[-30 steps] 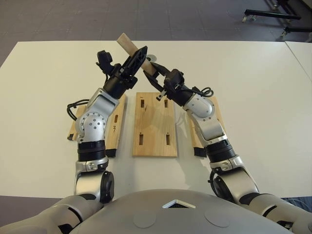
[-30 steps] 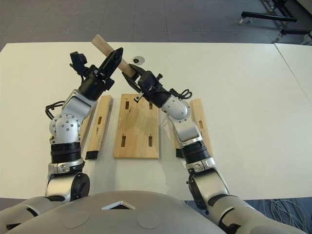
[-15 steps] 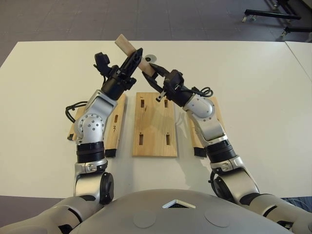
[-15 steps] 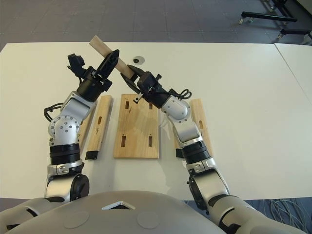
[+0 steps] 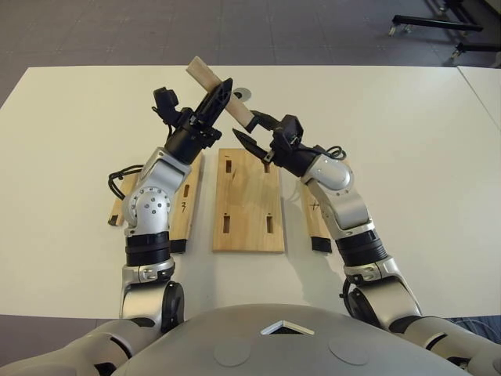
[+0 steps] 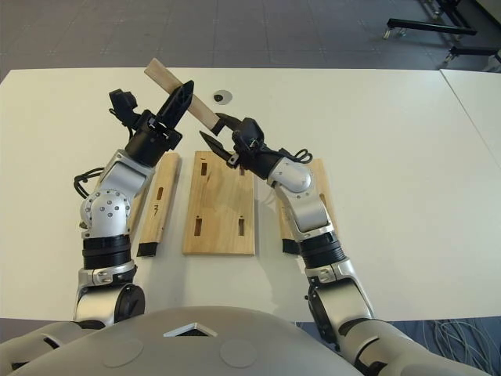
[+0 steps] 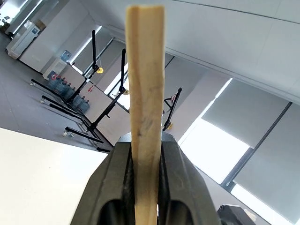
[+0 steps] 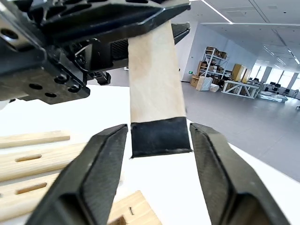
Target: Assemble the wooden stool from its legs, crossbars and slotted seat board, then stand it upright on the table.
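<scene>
A black-tipped wooden leg [image 5: 203,74] is clamped by the left end effector [image 5: 221,92] above the slotted seat board [image 5: 248,205]; the right end effector [image 5: 253,130] is spread apart.

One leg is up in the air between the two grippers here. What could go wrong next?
1. The leg is gripped by the left gripper alone, near mid-length and tilted; it might pivot or slip in that grip.
2. The right gripper is open, with a finger on either side of the black-capped end and little clearance; closing off-centre could knock the leg.
3. If dropped, it would likely land on the seat board below and shift it.
</scene>
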Robot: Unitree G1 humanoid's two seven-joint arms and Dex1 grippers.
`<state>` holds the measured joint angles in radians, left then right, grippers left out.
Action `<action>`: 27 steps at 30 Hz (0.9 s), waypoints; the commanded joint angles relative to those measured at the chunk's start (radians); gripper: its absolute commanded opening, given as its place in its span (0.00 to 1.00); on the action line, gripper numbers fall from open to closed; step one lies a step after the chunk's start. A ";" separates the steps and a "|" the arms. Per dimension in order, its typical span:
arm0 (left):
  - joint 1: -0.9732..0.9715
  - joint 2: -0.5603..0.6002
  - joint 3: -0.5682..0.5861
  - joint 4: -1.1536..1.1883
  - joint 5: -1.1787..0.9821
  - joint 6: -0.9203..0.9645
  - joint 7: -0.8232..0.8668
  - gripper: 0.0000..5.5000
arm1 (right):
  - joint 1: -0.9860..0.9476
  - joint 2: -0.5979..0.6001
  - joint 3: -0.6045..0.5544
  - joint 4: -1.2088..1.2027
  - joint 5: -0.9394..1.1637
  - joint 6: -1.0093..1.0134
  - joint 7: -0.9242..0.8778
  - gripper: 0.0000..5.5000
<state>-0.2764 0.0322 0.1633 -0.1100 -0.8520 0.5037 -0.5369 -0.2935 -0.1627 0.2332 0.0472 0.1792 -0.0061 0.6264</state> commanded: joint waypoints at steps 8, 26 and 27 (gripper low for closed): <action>0.037 0.110 0.039 -0.026 0.139 -0.130 0.003 0.07 | -0.114 -0.024 -0.227 -0.119 0.243 0.224 -0.051 0.82; 0.421 0.137 0.033 -0.454 0.438 -0.204 0.302 0.07 | -0.028 0.021 -0.225 -0.158 0.149 0.231 -0.255 0.83; 0.445 0.135 0.042 -0.475 0.426 -0.194 0.310 0.07 | -0.027 0.026 -0.218 -0.153 0.146 0.228 -0.256 0.83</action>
<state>0.1383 0.1674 0.1883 -0.5436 -0.4096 0.2890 -0.2402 -0.3300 -0.1411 0.0076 -0.0958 0.3348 0.2175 0.3763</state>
